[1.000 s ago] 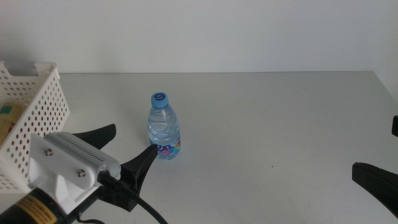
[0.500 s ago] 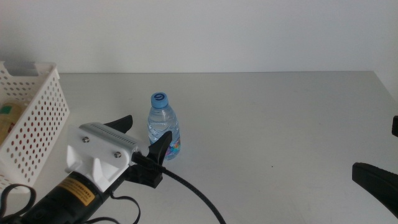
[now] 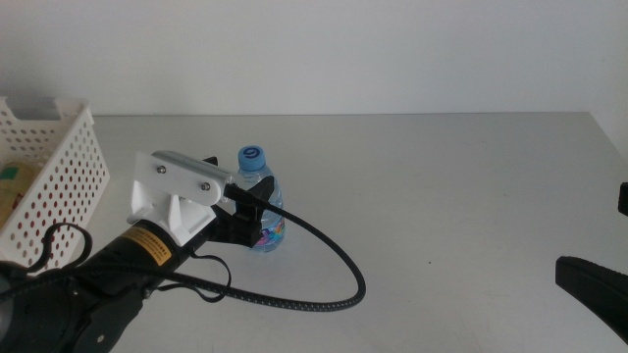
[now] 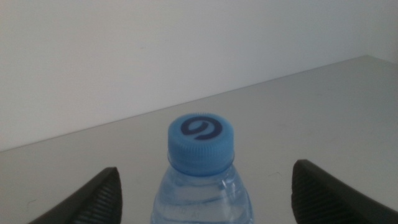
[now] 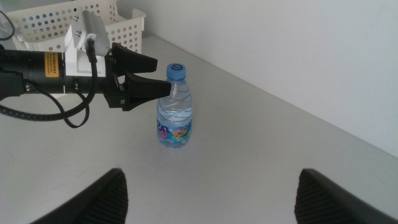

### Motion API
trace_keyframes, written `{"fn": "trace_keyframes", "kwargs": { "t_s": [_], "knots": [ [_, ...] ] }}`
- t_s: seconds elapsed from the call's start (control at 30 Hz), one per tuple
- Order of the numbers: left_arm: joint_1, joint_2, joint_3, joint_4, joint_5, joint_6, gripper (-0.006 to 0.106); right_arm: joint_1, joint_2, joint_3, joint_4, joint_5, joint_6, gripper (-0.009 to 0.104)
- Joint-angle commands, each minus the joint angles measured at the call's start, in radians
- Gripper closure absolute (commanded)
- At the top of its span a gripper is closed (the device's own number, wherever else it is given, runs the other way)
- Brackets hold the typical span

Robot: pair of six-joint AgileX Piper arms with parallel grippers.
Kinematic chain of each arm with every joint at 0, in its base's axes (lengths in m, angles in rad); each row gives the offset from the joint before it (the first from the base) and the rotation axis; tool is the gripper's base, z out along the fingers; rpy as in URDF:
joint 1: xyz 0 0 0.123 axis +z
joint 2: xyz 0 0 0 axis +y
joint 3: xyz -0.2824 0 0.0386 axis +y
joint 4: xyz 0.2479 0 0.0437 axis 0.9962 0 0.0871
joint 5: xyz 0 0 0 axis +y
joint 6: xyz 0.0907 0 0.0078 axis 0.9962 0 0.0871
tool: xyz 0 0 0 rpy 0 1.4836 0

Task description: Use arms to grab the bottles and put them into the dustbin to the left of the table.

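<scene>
A clear water bottle (image 3: 260, 208) with a blue cap (image 4: 202, 139) stands upright on the grey table (image 3: 442, 186). My left gripper (image 3: 238, 186) reaches in from the lower left and is open, its jaw tips just at the near side of the bottle's upper part, not closed on it. The right wrist view shows the same bottle (image 5: 174, 118) just beyond the left arm's dark fingertips (image 5: 144, 63). My right gripper (image 5: 211, 202) waits open at the table's right side, far from the bottle. The white perforated dustbin (image 3: 61, 181) stands at the left edge.
Something yellowish with a green patch (image 3: 14, 182) lies inside the dustbin. The left arm's black cable (image 3: 334, 275) loops over the table in front of the bottle. A white wall runs behind the table's far edge.
The left gripper has moved forward from the lower left toward the bottle, and its open jaws are now just short of flanking it. The bottle and the right gripper have not moved.
</scene>
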Motion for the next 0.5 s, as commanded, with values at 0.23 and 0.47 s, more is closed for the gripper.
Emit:
{"fn": "trace_keyframes", "kwargs": {
  "t_s": [0.23,0.47],
  "knots": [
    [0.103,0.118,-0.163,0.233,-0.045,-0.137,0.007,-0.006,0.003,-0.023,-0.002,-0.07,-0.012,0.01],
    [0.103,0.251,-0.214,0.233,-0.132,-0.158,0.007,-0.006,0.003,-0.023,-0.002,-0.07,-0.012,0.01]
  ]
}}
